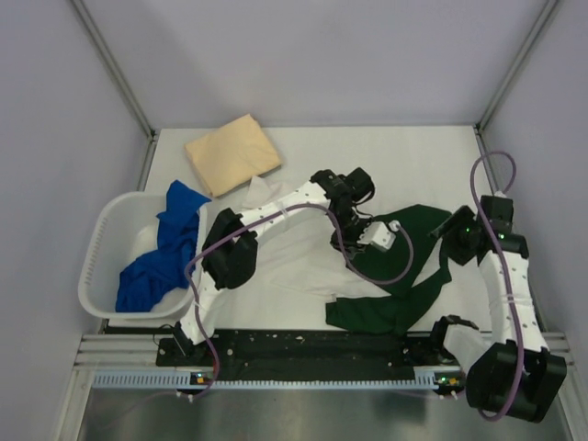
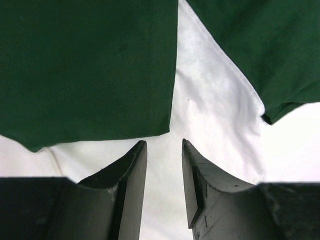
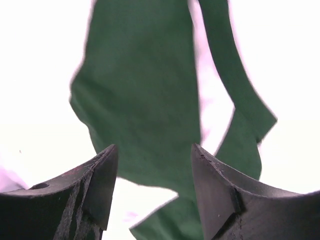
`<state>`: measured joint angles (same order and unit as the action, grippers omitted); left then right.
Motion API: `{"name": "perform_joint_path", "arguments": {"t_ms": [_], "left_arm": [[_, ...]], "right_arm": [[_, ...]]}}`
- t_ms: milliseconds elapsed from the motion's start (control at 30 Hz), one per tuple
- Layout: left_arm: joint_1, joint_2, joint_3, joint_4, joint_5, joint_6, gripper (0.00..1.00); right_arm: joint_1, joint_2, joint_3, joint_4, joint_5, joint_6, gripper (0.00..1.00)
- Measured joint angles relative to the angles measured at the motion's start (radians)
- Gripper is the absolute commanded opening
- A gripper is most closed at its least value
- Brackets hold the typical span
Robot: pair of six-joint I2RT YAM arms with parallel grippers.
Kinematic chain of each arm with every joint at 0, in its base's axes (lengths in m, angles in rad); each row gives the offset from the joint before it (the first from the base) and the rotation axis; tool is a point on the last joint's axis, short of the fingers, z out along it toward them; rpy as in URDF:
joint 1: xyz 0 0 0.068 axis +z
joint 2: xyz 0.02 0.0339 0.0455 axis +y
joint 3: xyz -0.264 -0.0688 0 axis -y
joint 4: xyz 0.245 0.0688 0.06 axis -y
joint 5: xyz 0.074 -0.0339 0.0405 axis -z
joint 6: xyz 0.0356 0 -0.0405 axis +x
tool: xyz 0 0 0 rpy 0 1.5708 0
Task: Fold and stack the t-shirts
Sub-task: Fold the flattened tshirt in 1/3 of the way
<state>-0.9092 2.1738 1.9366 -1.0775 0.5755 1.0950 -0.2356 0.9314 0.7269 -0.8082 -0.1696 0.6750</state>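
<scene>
- Basket (image 1: 89,276) of white plastic sits at the left of the table (image 1: 386,156), with bright blue shirts (image 1: 152,271) heaped inside, one draped over its far rim.
- Tan shirt (image 1: 232,153) lies folded on the table just beyond the basket.
- White shirt (image 1: 294,266), dark green at the sleeves (image 1: 404,276), is spread rumpled mid-table.
- Left gripper (image 2: 163,146) hangs over its white cloth beside a green edge, jaws a narrow gap apart, nothing between.
- Right gripper (image 3: 154,150) stands wide and empty above green cloth.
</scene>
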Motion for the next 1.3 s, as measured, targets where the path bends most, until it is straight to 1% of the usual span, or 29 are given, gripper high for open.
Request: {"name": "perform_joint_path", "arguments": {"t_ms": [67, 100, 133, 233, 300, 400, 467, 600, 700, 833, 1000, 1100, 1167, 1300], "left_arm": [[0.000, 0.000, 0.055, -0.056, 0.017, 0.026, 0.40], [0.000, -0.003, 0.076, -0.078, 0.019, 0.032, 0.39], [0.003, -0.010, 0.080, -0.082, 0.014, 0.026, 0.38], [0.022, -0.042, 0.035, -0.029, -0.043, -0.056, 0.37], [0.061, -0.060, -0.006, 0.033, -0.108, -0.137, 0.36], [0.174, -0.062, -0.035, 0.147, -0.261, -0.266, 0.36], [0.259, -0.061, -0.043, 0.211, -0.363, -0.332, 0.36], [0.400, -0.056, -0.069, 0.320, -0.549, -0.411, 0.36], [0.450, -0.028, -0.091, 0.362, -0.663, -0.437, 0.36], [0.470, 0.039, -0.120, 0.391, -0.761, -0.451, 0.36], [0.472, 0.061, -0.169, 0.405, -0.808, -0.454, 0.36], [0.472, 0.061, -0.169, 0.420, -0.836, -0.455, 0.36], [0.478, 0.061, -0.166, 0.427, -0.858, -0.458, 0.38], [0.505, 0.061, -0.156, 0.425, -0.869, -0.464, 0.41]], "right_arm": [[-0.002, 0.065, 0.058, 0.084, 0.029, -0.017, 0.54], [-0.002, 0.095, 0.075, 0.119, 0.039, -0.026, 0.50], [-0.002, 0.150, 0.096, 0.163, 0.051, -0.039, 0.43], [-0.003, 0.352, 0.161, 0.270, 0.074, -0.082, 0.33], [-0.003, 0.478, 0.199, 0.317, 0.084, -0.102, 0.28], [-0.003, 0.633, 0.240, 0.370, 0.103, -0.131, 0.25], [-0.003, 0.699, 0.265, 0.378, 0.123, -0.143, 0.25], [-0.003, 0.837, 0.365, 0.361, 0.162, -0.171, 0.24], [-0.003, 0.926, 0.481, 0.355, 0.179, -0.189, 0.24], [-0.007, 1.042, 0.638, 0.344, 0.177, -0.212, 0.24], [-0.010, 1.183, 0.851, 0.316, 0.152, -0.248, 0.28], [-0.010, 1.225, 0.919, 0.310, 0.147, -0.282, 0.32], [-0.012, 1.238, 0.947, 0.297, 0.146, -0.309, 0.37], [-0.021, 1.237, 0.974, 0.275, 0.137, -0.343, 0.54]]}}
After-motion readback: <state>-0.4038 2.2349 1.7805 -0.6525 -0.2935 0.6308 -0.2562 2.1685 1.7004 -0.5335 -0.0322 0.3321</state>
